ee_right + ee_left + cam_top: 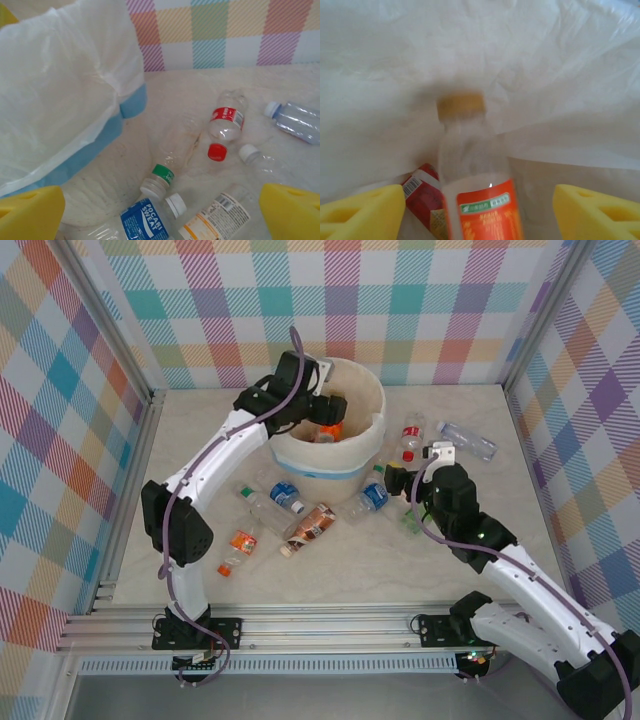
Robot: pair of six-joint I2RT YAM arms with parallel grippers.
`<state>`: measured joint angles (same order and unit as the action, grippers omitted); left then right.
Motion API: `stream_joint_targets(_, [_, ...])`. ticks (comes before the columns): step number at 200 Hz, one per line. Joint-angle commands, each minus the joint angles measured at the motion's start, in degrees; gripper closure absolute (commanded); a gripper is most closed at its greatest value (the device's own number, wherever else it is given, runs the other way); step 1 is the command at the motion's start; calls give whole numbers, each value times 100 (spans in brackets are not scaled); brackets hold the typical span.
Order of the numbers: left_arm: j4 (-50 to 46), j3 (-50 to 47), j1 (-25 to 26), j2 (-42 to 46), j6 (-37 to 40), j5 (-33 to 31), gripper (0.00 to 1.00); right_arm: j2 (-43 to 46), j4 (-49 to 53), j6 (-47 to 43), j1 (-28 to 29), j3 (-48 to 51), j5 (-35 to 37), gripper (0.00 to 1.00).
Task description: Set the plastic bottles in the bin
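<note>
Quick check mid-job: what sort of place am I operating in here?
Looks like a lab test cell, not a real home: plaid fabric walls, an aluminium frame around a small table, with plastic bottles and a bin.

Walls (400, 300): pastel plaid print on the back, left and right sides, with checks in pink, teal, yellow, orange, purple and blue. The same plaid shows at the far end in the right wrist view. Bench (350, 570): cream, faintly mottled top, matte, running back to the plaid. Silver aluminium rail (330, 625) along the near edge, slotted profile; a second rail (125, 510) runs along the left edge. Slanted metal posts rise at the back-left corner (105, 320) and back-right corner (550, 315). Grey strip (330, 690) below the near rail, material unclear. Light is even and soft, with only faint shadows on the bench top. No windows visible.
</note>
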<state>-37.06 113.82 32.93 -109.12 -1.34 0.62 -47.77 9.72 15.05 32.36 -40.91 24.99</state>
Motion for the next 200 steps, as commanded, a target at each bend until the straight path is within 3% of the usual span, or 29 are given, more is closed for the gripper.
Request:
stream_joint_targets(1, [-97,240,56,144,-71,492,17,76,579,676,-178,99,366,0])
stream_joint_targets(23, [89,93,56,341,-227,1053,12,84,839,1173,-363,259,334,0])
stream_joint_targets(53, [348,-151,55,706,-437,1207,4,19,1111,1974,-699,498,52,0])
stream_joint_targets(61, [424,-242,56,841,-486,1249,0,-31,1161,2185,-882,561,-209,0])
stream_joint_targets(102, [1163,-1112,56,1819,-832,1323,0,-753,1000,2939,-1766,812,-1868,0])
stream_joint_targets(149, [3015,-3560,56,3753,-1863,548,0,-1991,1133,3305,-1808,404,-1624,0])
stream_joint_targets(200, [2431,-4750,47,5181,-2108,-1425,0,-2690,1054,3724,-1802,314,-1270,1])
